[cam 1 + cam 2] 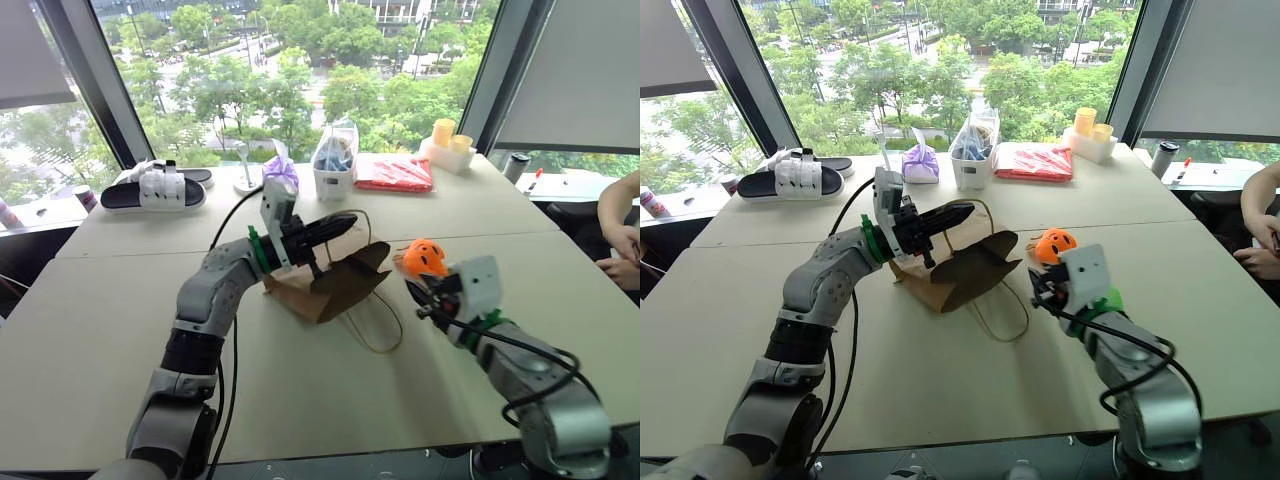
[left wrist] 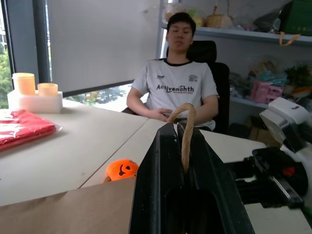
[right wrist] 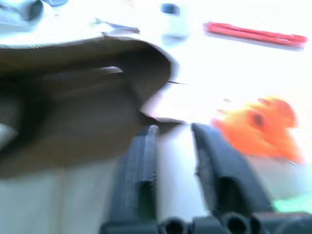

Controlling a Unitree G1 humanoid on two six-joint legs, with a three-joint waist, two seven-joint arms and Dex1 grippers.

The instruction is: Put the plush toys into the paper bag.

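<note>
Table: a wide pale top is seen, with a window behind its far edge.

Paper bag: it lies tipped near the middle of the table, its mouth turned toward the right side. One twisted handle is lifted, the other loop lies flat on the table toward the near edge.

Left gripper: its fingers are pressed together on the lifted handle, as is seen in the left wrist view, where the paper cord is pinched between the two black fingers. The forearm is reached in from the near left and the gripper is pointed across to the right, a little above level, so the mouth is judged to be held up and open.

Right gripper: it is placed just right of the table's middle, pointed forward and about level. Its fingers are parted and nothing is between them.

Orange plush toy: it rests on the table just beyond the right gripper and slightly to its right, to the right of the bag mouth. It is roundish, so no long axis must be matched. The right arm is clearly the nearer one.

Green plush toy: only a small green part is seen behind the right wrist; its exact place cannot be told.
</note>
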